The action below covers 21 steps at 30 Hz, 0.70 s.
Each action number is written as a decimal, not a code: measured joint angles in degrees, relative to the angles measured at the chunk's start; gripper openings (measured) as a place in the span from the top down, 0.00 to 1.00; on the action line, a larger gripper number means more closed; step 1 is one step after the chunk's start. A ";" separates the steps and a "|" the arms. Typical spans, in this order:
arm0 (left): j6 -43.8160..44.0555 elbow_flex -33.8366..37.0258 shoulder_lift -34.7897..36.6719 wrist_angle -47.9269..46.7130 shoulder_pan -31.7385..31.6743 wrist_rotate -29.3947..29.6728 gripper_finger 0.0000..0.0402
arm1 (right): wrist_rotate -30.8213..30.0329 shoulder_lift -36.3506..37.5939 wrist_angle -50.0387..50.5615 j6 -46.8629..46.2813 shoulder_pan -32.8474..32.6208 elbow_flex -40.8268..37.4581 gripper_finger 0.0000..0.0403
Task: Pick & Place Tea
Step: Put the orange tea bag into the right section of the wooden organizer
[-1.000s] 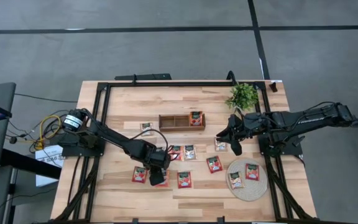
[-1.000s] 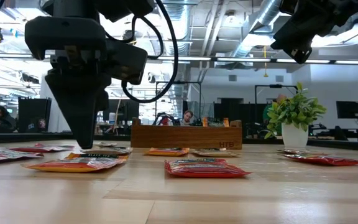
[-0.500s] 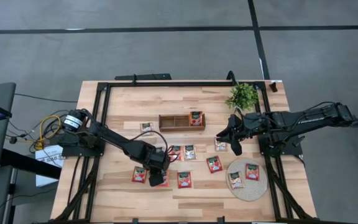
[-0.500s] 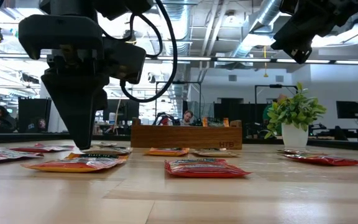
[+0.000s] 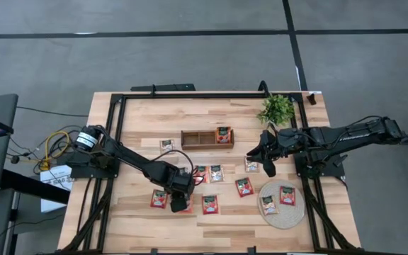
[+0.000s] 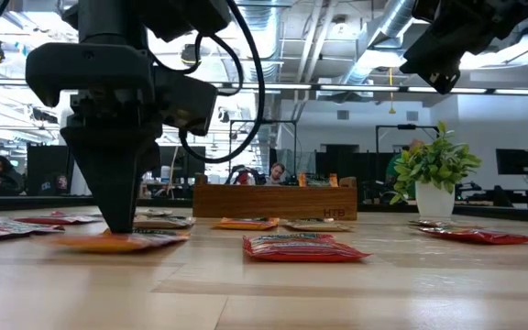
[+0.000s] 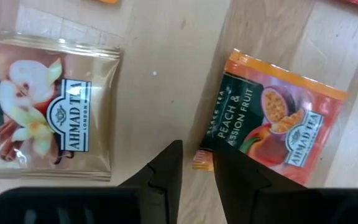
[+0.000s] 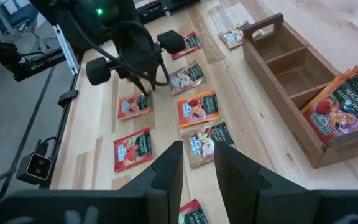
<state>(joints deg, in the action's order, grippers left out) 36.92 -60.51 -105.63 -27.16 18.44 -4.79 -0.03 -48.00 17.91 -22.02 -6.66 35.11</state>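
The left gripper (image 7: 196,163) hangs low over the near-left part of the counter (image 5: 140,212), its jaws only a narrow gap apart and straddling the corner of an orange peach sachet (image 7: 272,134); whether the pads already touch that corner cannot be told. In the low view the tips stand right on the sachet, which lies flat on the wood. The sachet spreads away from the jaws to one side, its printed lines running roughly along the finger direction, so any pinch would catch only its near edge. A pale beige apple sachet (image 7: 45,118) lies just beside it, apart, with bare wood between, which leaves room to slide or lift. Seen from above, more red sachets (image 5: 210,204) lie flat nearby, and others sit on the round woven mat (image 5: 292,212) toward the right. Farther back stands the wooden tray (image 5: 197,139), with sachets upright in its right-hand compartment and the others empty. The right gripper (image 5: 268,161) waits raised beyond the middle, jaws a little apart and holding nothing, near the green plant (image 5: 278,109). The left arm is plainly nearer.
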 joint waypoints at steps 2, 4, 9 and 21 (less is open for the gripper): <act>0.03 0.02 -0.49 0.04 0.00 -0.01 0.79 | 0.00 -0.01 0.04 0.00 0.00 0.00 0.79; 0.01 0.02 -0.54 -0.02 0.00 0.02 0.80 | 0.00 0.01 0.02 0.00 0.00 0.00 0.79; 0.03 0.09 -0.62 -0.14 0.00 0.18 0.86 | 0.00 -0.01 0.04 0.02 0.00 0.00 0.79; 3.70 0.28 0.35 -0.59 0.01 1.82 1.00 | 0.02 -0.01 0.04 0.11 0.00 0.00 0.79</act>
<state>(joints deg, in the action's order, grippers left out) 40.62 -60.23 -105.29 -27.75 18.45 -2.97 -0.01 -48.01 17.95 -21.91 -6.66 35.11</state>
